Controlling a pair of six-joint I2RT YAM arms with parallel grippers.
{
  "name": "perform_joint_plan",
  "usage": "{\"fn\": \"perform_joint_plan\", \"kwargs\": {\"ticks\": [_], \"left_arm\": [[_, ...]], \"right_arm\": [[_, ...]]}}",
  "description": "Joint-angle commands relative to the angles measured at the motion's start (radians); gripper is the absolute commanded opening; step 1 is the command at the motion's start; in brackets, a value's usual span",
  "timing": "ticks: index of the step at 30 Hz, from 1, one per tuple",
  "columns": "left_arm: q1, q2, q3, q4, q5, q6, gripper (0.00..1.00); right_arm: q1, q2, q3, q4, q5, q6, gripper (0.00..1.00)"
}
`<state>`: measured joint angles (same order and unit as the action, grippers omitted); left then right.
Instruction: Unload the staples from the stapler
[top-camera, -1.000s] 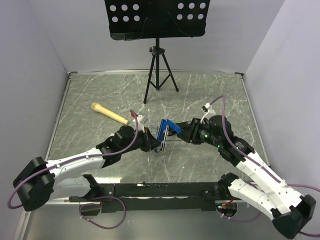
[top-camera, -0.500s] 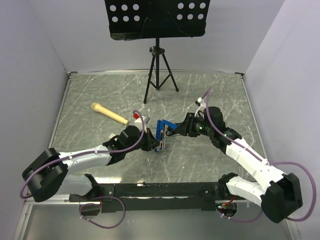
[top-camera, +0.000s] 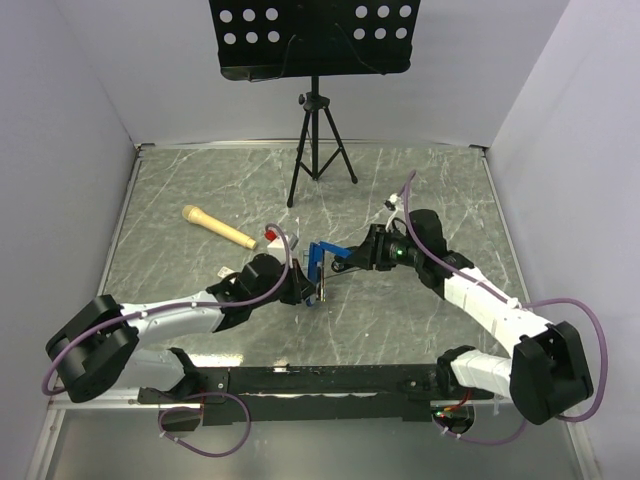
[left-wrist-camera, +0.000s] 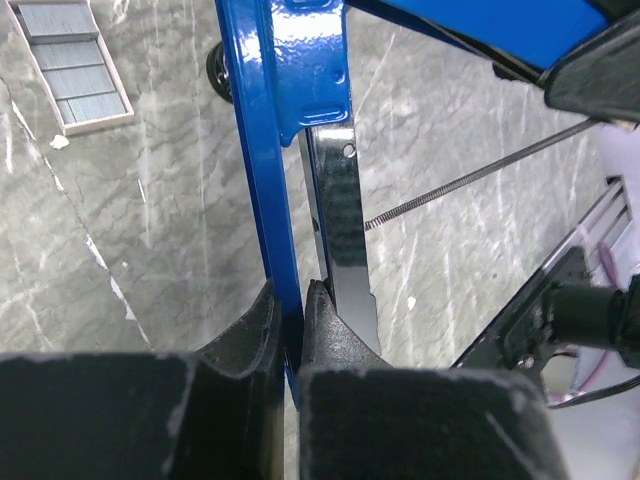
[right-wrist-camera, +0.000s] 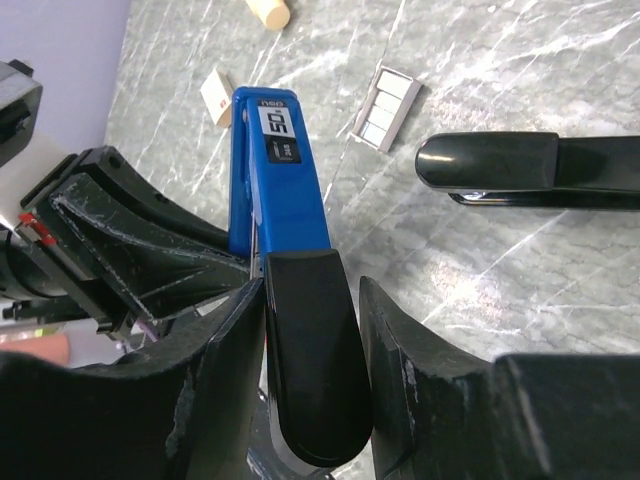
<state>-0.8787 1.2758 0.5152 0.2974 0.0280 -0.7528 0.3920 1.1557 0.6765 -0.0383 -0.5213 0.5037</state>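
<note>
Blue stapler (top-camera: 316, 265) sits mid-worktop (top-camera: 420, 180), hinged open, far from every edge, its base running near-to-far clamped in left claw (left-wrist-camera: 290, 310), its top arm reaching rightward between right claw's (right-wrist-camera: 312, 300) parted fingers.

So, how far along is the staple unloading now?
Done: the stapler is held up between both grippers and hinged open, its spring stretched. In hand: the left gripper clamps the blue base plate; the right gripper sits around the blue top arm's black end with a gap on one side. Left: getting the staples out; I see none in the open channel. A grey ridged block lies on the table, origin unclear.
</note>
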Motion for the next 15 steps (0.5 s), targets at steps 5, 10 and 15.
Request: {"fn": "perform_joint_plan", "kwargs": {"ticks": [5,10,15], "left_arm": [[-0.112,-0.124,0.028,-0.044,0.286,0.383,0.01],[-0.112,-0.121,0.009,0.032,0.391,0.356,0.01],[-0.135,-0.099,-0.004,0.062,0.455,0.359,0.01]], "right_arm": [[-0.186,0.067,0.127,0.043,-0.178,-0.206,0.0],[-0.223,0.139,0.225,-0.054,-0.209,-0.258,0.07],[-0.242,0.265,0.343,-0.089,-0.292,-0.29,0.17]]}}
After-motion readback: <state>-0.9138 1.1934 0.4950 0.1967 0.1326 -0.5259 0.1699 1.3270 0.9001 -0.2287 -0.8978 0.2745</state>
